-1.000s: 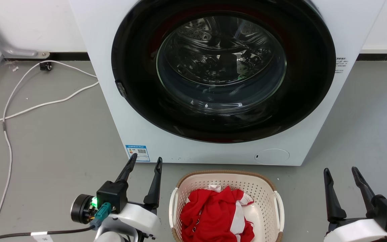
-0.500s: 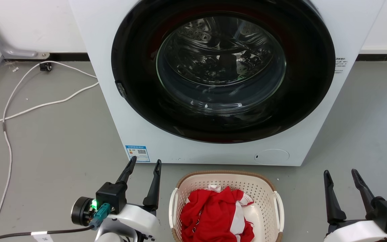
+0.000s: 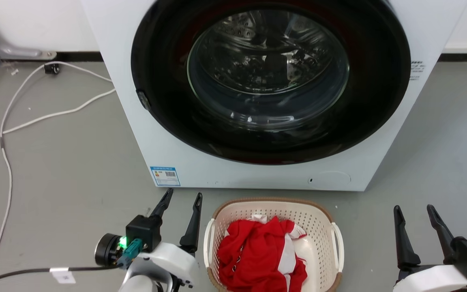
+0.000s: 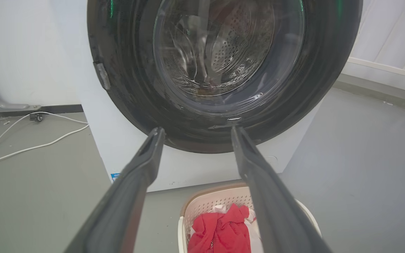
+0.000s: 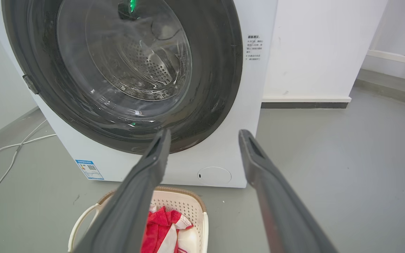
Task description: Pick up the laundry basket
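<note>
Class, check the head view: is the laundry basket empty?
No, the laundry basket holds crumpled red and white clothing.

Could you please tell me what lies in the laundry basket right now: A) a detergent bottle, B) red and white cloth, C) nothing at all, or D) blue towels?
B: red and white cloth lies heaped in the basket, which stands on the floor before the washer.
</note>
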Controlling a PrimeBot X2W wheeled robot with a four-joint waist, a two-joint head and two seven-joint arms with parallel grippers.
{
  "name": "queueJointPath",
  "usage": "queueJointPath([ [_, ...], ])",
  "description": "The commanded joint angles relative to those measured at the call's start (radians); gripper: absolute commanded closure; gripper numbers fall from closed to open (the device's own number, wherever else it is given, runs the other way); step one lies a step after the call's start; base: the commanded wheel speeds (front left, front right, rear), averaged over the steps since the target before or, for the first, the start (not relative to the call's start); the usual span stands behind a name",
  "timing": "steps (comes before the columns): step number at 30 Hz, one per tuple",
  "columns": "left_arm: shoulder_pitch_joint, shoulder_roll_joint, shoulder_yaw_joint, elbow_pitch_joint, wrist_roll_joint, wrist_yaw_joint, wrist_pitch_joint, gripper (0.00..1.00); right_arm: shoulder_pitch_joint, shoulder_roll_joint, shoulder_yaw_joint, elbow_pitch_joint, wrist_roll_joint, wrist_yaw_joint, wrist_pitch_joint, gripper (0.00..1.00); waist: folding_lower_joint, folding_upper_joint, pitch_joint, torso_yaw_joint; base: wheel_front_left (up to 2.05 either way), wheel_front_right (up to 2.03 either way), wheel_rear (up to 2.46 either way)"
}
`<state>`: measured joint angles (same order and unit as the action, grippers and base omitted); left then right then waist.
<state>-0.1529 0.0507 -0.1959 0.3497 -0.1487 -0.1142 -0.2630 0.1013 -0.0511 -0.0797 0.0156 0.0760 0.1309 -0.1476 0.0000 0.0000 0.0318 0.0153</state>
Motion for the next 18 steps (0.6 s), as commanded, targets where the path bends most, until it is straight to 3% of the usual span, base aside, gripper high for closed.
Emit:
queueJointPath([
  [1, -0.024, -0.001, -0.009, 0.021, -0.004, -0.002, -0.002, 0.0, -0.017, 0.001, -0.007, 0.009, 0.017, 0.0, 0.0, 0.0, 0.0, 0.0, 0.028, -0.005, 0.0, 0.0, 0.0],
  [18, -0.313, 0.014, -0.085, 0.423, -0.105, -0.016, 0.022, 0.0, -0.246, 0.001, 0.012, 0.343, 0.032, 0.0, -0.06, 0.0, 0.0, 0.0, 0.362, -0.059, 0.0, 0.0, 0.0],
])
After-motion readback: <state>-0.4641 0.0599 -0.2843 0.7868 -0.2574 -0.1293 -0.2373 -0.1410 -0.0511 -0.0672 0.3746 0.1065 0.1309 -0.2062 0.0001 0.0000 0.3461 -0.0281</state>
